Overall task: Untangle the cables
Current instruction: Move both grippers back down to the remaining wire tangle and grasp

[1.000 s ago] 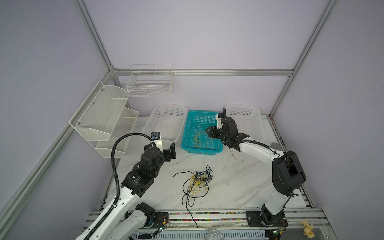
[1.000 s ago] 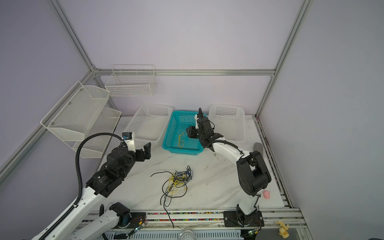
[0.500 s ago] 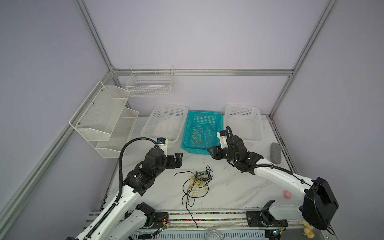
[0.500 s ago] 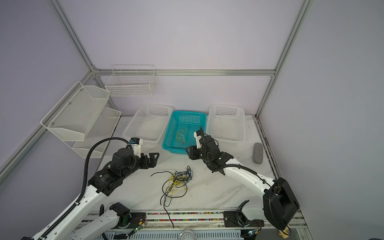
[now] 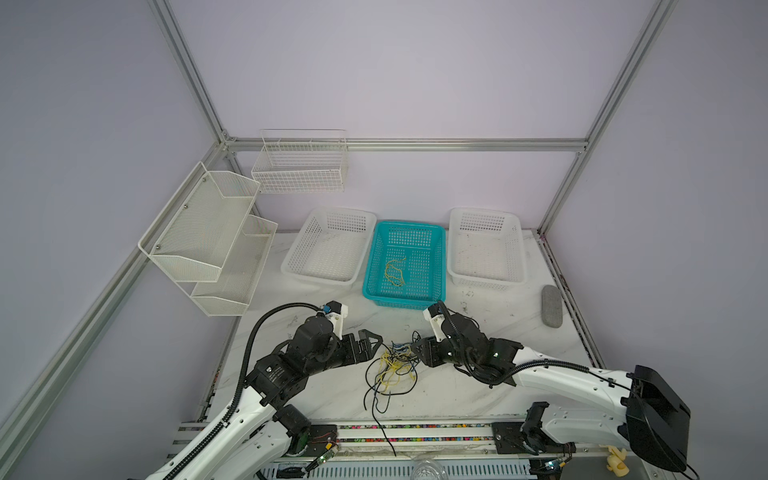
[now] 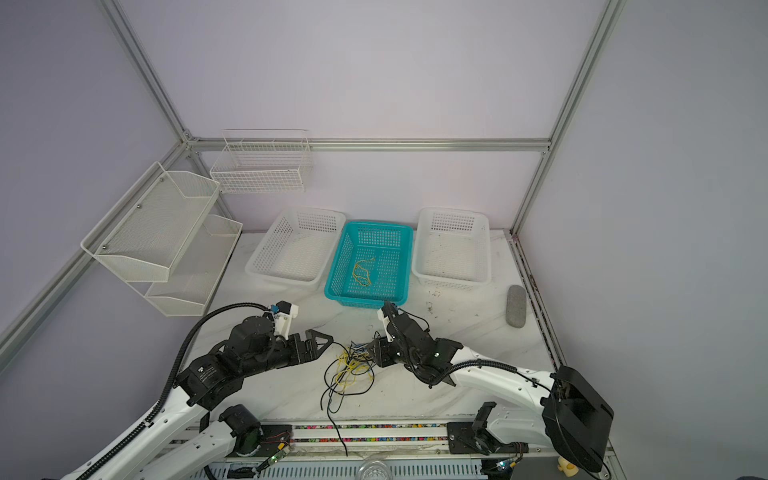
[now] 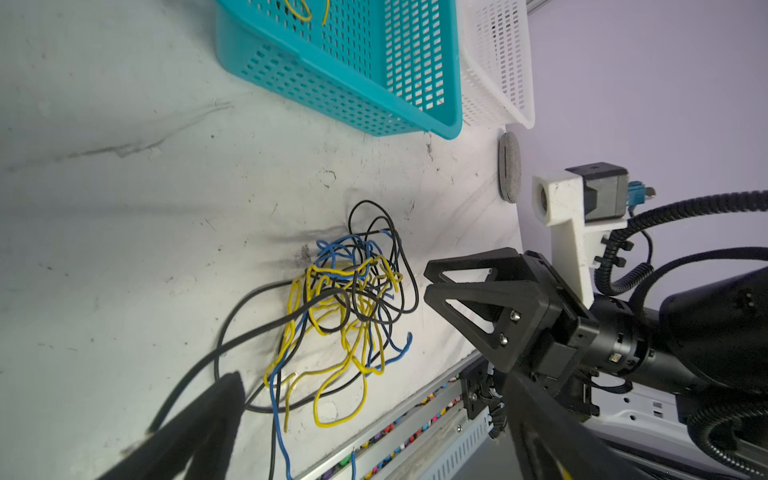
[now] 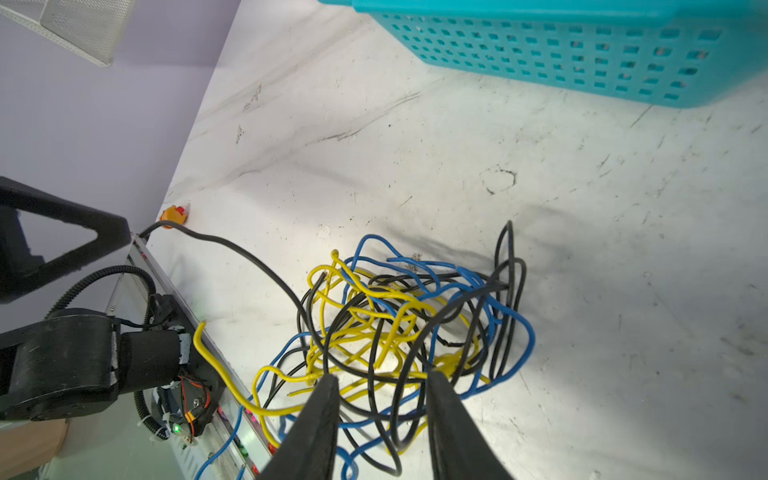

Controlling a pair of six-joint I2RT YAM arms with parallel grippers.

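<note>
Your right gripper sits low at the edge of the cables. Its two fingers stand apart with a clear gap. Black and yellow strands lie beyond the fingertips, and nothing is pinched.

Your left gripper is spread wide and holds nothing. It points at the same heap from the opposite side, just beside it. You cannot tell from the top views whether a fingertip touches a strand.

Between the two grippers the cables lie knotted on the white table, with yellow, black and blue strands looped through each other. One long black cable trails out of the heap and over the front edge of the table.

Behind the heap stands a teal basket. A single yellow cable lies loose inside it, well apart from the rest. White baskets flank the teal one, and a grey pad rests near the table's right edge.
</note>
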